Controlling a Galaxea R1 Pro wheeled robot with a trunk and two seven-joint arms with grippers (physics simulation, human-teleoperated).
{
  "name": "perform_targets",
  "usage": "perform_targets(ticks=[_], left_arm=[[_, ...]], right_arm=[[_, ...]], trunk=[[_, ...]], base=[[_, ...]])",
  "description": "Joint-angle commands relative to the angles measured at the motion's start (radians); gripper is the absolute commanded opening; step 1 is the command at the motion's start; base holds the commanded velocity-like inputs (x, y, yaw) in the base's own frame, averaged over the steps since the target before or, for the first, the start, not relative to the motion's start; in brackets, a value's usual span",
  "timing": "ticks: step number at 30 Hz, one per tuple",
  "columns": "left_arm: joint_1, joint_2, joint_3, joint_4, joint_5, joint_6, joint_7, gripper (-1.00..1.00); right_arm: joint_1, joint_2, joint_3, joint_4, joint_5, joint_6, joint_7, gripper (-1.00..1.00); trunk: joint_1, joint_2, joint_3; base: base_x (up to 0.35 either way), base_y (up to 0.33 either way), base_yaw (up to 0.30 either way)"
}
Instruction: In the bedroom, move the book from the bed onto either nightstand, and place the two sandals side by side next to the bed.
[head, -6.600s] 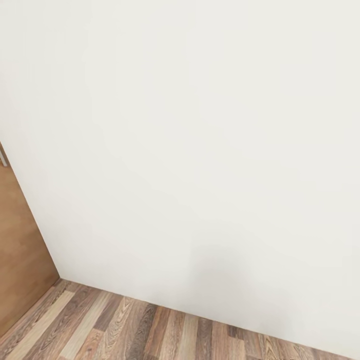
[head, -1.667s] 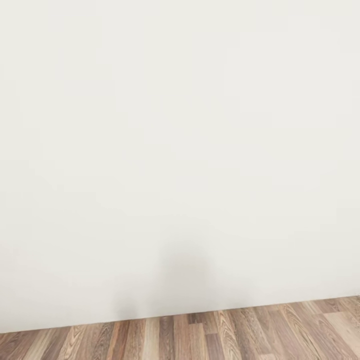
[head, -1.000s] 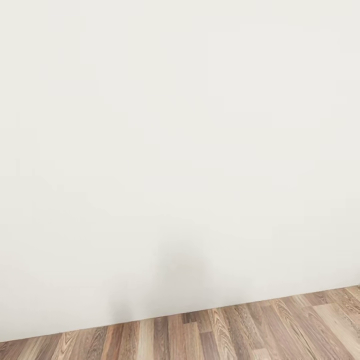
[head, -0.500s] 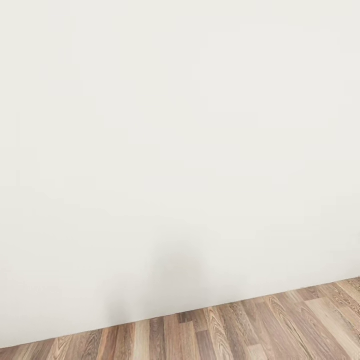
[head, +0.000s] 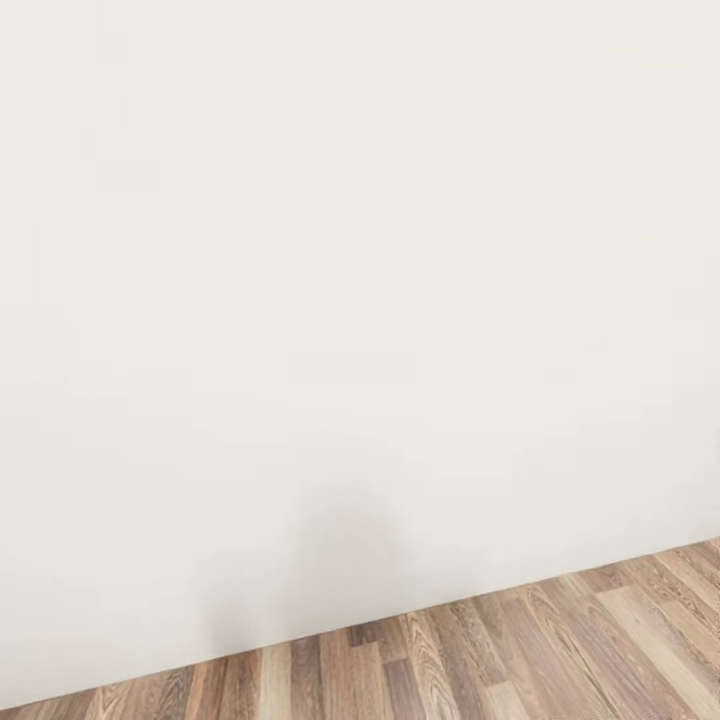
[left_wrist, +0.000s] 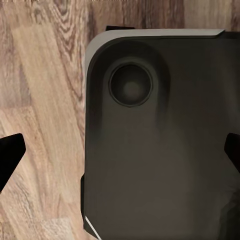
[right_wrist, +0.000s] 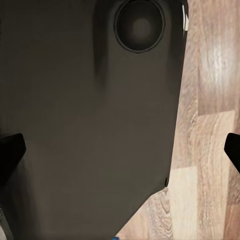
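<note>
Head cam facing blank white wall (head: 360, 250) w/ plank floor (head: 520, 650) strip below. Both grippers (left_wrist: 120, 152) (right_wrist: 120, 150) hanging spread wide over robot base (left_wrist: 160, 150), pinching nothing. Book/sandals location: can't tell.

One white wall (head: 350, 250), one wood-plank floor (head: 520, 650), one dark robot base (left_wrist: 160, 150)

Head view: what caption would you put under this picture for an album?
Facing a plain white wall that meets a brown wood-plank floor, with a faint shadow low on the wall.
</note>
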Motion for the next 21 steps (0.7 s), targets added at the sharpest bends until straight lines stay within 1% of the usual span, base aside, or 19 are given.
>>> perform_targets(ticks=[1,21], left_arm=[[0.000,0.000,-0.001,0.000,0.006,-0.003,0.000,1.00],[0.000,0.000,-0.001,0.000,0.006,-0.003,-0.001,1.00]], right_arm=[[0.000,0.000,0.001,0.000,0.001,0.000,-0.001,1.00],[0.000,0.001,0.002,-0.001,0.001,0.000,-0.001,1.00]], trunk=[[0.000,0.000,0.000],[0.000,0.000,0.000]], base=[[0.000,0.000,-0.095],[0.000,0.000,-0.092]])
